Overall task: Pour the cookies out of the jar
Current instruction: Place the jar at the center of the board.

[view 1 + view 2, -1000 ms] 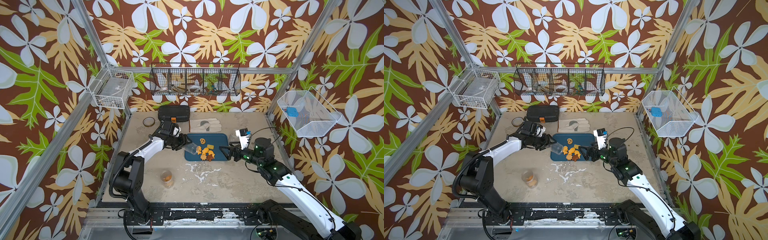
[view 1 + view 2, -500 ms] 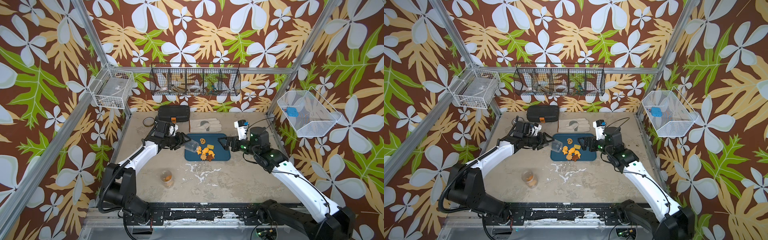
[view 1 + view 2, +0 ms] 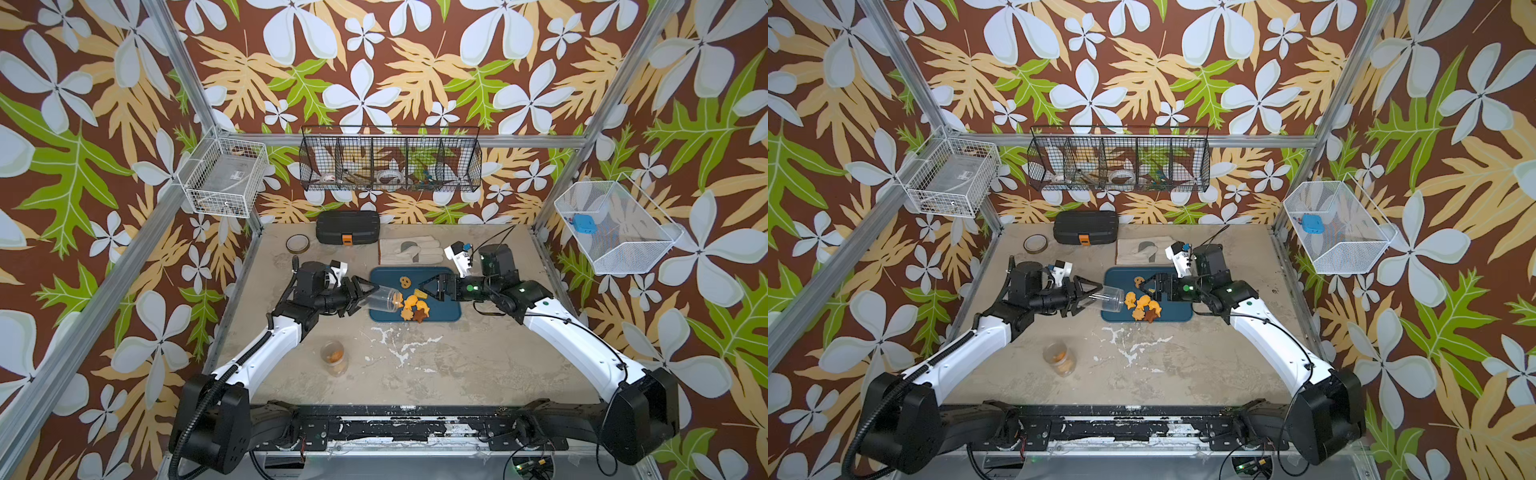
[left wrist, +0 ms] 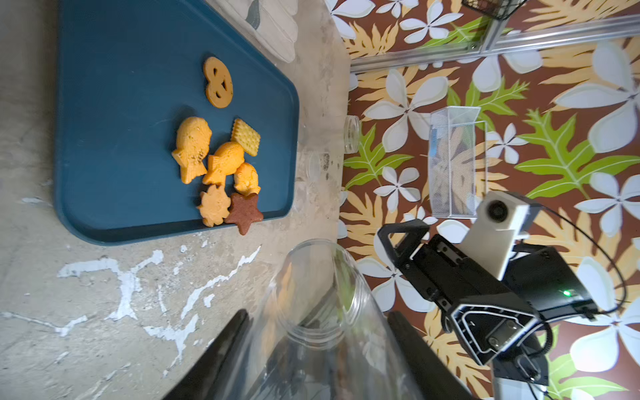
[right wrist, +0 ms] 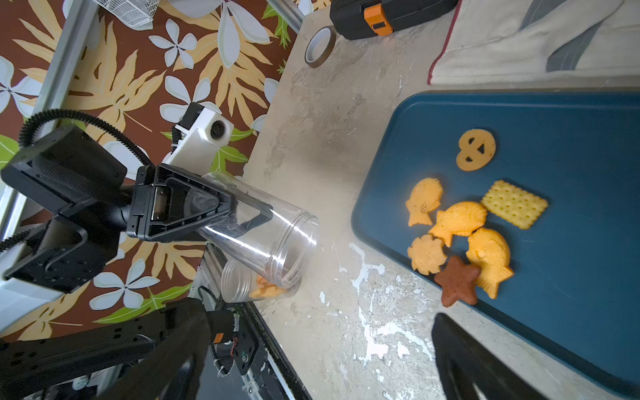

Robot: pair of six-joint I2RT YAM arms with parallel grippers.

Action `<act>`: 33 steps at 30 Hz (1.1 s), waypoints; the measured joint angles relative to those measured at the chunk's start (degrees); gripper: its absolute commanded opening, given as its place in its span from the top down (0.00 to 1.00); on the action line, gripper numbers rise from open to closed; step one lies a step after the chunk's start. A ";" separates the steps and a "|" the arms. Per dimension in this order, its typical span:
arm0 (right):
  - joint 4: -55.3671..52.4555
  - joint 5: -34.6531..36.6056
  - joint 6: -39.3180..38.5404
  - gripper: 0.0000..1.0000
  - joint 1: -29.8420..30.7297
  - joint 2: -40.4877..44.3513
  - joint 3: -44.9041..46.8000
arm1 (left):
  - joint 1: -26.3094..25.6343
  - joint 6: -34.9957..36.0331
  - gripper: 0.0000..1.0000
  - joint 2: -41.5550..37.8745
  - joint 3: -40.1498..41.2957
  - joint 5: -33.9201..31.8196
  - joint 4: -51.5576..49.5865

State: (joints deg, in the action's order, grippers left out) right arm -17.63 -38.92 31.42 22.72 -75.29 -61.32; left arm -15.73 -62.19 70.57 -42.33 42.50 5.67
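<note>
left claw [image 3: 365, 291]: clamped on clear jar [image 3: 384, 300], tipped sideways
right claw [image 3: 422, 287]: spread wide near cookies [image 3: 411, 306]
cookies: lying on blue tray [image 3: 446, 313]

No text, number, brand or sign can be read. Faint dark marks are seen on the orange fish-shaped toy biscuit [image 5: 423, 206] that lies ahead of the right gripper [image 3: 420, 287] and is the fish nearest the left gripper [image 3: 368, 296], but no letters can be made out. A pale sticker [image 3: 235, 173] is carried by the clear plastic box [image 3: 220, 164] in the white wire basket [image 3: 220, 209], behind and above the left gripper. Its print is too small to be read.
</note>
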 measured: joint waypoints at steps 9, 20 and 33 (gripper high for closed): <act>3.17 -4.85 2.95 0.00 0.04 -0.76 1.31 | 0.00 -15.13 0.38 -2.86 8.61 1.88 17.16; 6.05 -11.32 5.88 0.00 0.02 -1.81 2.16 | 0.00 -23.54 0.38 -2.36 10.34 3.43 28.94; 11.63 -17.07 10.43 0.00 0.13 -1.99 4.09 | -0.09 -27.34 0.38 -1.55 10.99 4.72 34.49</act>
State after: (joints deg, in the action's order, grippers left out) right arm -6.00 -55.99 41.85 22.85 -77.28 -57.23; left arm -15.81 -89.54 69.01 -31.33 47.22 40.16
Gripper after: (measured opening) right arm 0.998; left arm 0.621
